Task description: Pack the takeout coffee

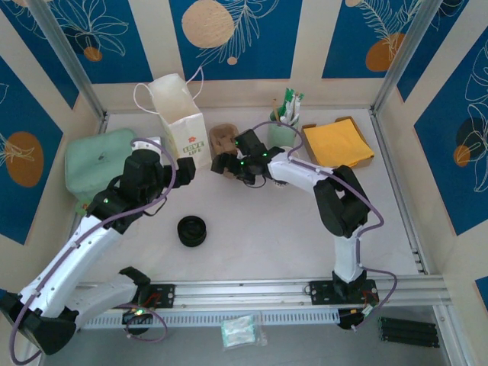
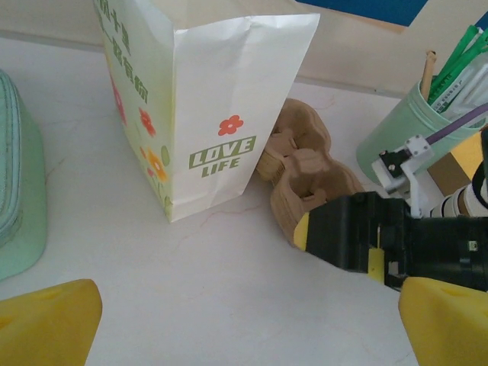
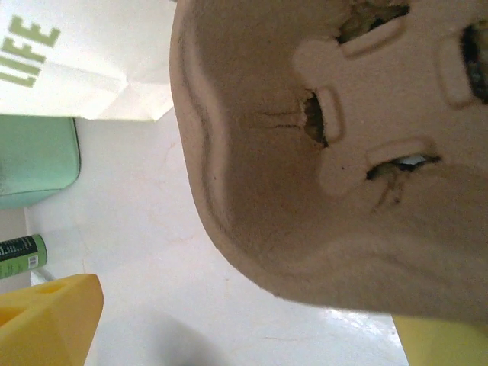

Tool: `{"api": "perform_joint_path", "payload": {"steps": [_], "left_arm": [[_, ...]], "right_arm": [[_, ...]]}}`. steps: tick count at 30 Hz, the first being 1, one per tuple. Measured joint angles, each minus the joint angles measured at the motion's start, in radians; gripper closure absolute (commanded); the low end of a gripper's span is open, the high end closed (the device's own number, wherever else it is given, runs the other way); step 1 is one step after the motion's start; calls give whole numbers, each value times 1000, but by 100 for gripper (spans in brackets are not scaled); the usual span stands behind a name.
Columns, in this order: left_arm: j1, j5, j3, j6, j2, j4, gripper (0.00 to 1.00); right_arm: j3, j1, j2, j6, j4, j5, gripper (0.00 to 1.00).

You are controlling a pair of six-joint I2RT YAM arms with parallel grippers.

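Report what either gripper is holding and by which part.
Nothing is held. Both the left gripper and right gripper stand open; the right one faces the cardboard cup carrier without clamping it.

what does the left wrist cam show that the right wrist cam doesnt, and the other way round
Left wrist: the mint-green cup of stirrers at right, the right arm reaching toward the brown cup carrier, and the paper bag seen nearly whole, flower print included.
Right wrist: the carrier's moulded surface and slots up close, plus a dark green labelled cylinder at the left edge.
Both: the bag's LIFE lettering, the carrier, the mint-green pouch and the white table.
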Motion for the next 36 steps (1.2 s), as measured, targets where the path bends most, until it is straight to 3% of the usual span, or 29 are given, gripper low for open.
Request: {"api": "perform_joint_path", "payload": {"steps": [4, 12, 15, 18, 24, 31, 36], "left_arm": [[0, 13, 0, -3, -1, -12, 1], [0, 98, 0, -5, -1, -14, 1], [0, 141, 2, -8, 8, -14, 1], [-2, 183, 13, -12, 35, -14, 1], [-55, 223, 49, -27, 105, -6, 1], [-143, 226, 56, -52, 190, 23, 0], [-189, 224, 56, -76, 240, 51, 1]], "right_arm": [[-34, -2, -74, -22, -24, -48, 4], [-83, 15, -420, -83, -154, -85, 5], [-45, -29, -497, -135, -241, -69, 7], [-16, -135, -538, -186, -327, -65, 11], [55, -343, -518, -284, -504, -90, 26], [176, -358, -382, -410, -645, -73, 49], [256, -336, -286, -467, -715, -26, 53]]}}
